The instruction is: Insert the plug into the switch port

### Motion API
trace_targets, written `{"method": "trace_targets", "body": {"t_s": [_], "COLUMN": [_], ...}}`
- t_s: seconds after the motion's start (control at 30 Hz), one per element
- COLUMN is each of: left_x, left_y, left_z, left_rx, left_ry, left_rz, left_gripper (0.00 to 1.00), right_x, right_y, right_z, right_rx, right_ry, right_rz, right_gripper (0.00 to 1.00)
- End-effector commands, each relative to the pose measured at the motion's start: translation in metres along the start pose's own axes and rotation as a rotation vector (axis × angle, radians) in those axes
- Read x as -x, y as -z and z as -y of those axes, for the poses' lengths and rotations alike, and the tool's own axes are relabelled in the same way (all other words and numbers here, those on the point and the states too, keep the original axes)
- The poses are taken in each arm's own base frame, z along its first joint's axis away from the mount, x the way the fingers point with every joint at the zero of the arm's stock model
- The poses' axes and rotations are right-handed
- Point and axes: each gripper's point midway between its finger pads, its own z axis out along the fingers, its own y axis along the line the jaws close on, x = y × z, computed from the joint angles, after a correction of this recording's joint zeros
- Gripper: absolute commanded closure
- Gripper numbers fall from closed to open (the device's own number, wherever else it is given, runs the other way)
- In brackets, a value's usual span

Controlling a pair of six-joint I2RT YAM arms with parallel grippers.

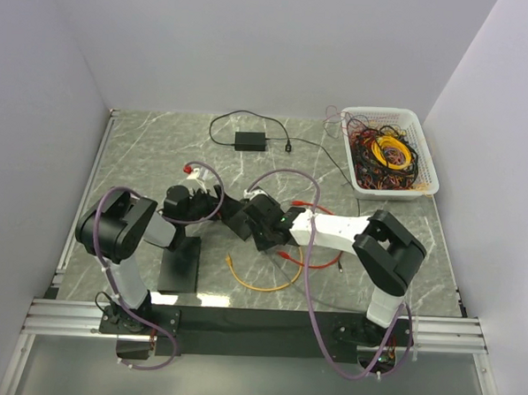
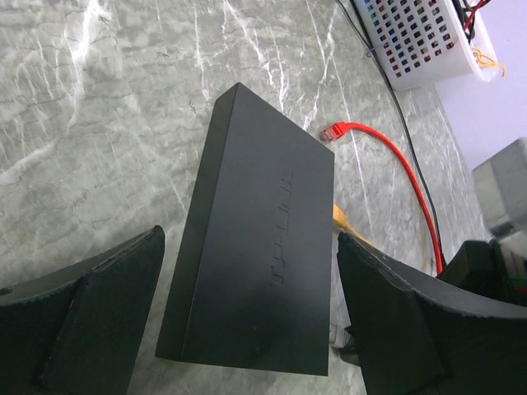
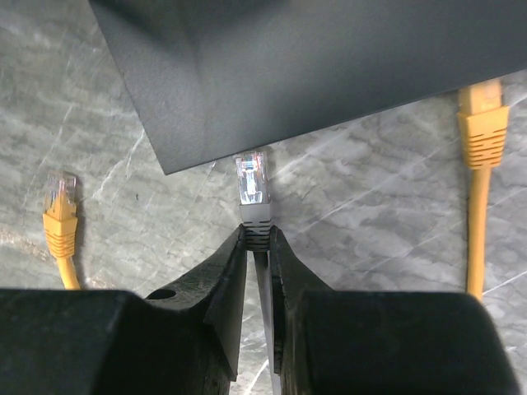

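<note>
Right wrist view: my right claw [image 3: 257,239] is pinching the plug [image 3: 253,185] by its grey boot; the plug's long axis runs straight out in line with the fingers, clear tip pointing away from me at the switch [image 3: 313,66]; tip sits right at the switch's near edge, contact I cannot tell; yellow connectors [image 3: 62,216] lie on either side. My left claw [image 2: 249,247] is spread wide, straddling the switch lengthwise.

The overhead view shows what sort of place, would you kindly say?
Probably a robotics lab test cell: white walls box in a marble-patterned table, a white basket holds tangled cables, and a black network switch lies on it.
</note>
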Motion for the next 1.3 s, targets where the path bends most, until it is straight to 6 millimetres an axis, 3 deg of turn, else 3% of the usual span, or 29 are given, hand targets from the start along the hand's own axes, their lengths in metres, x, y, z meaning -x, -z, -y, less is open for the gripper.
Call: {"method": "trace_targets", "body": {"t_s": [0.0, 0.4, 0.83, 1.27], "left_x": [0.001, -0.017, -0.027, -0.046], "left_y": [-0.001, -0.011, -0.009, -0.01], "left_z": [0.007, 0.004, 0.004, 0.0], "left_rx": [-0.042, -0.006, -0.005, -0.03], "left_ry": [-0.038, -0.052, -0.054, -0.039], "left_rz": [0.009, -0.036, -0.058, -0.121], "left_gripper": [0.08, 0.09, 0.09, 0.11], "right_x": [0.031, 0.042, 0.037, 0.052], "right_y": [0.008, 0.01, 0.004, -0.006], "right_z": [-0.007, -0.016, -0.015, -0.009], "right_rx": [0.025, 0.061, 0.061, 0.018], "right_ry": [-0.024, -0.027, -0.054, -0.039], "right_rz": [0.074, 0.086, 0.095, 0.17], "right_gripper": [1.0, 1.0, 1.0, 1.0]}}
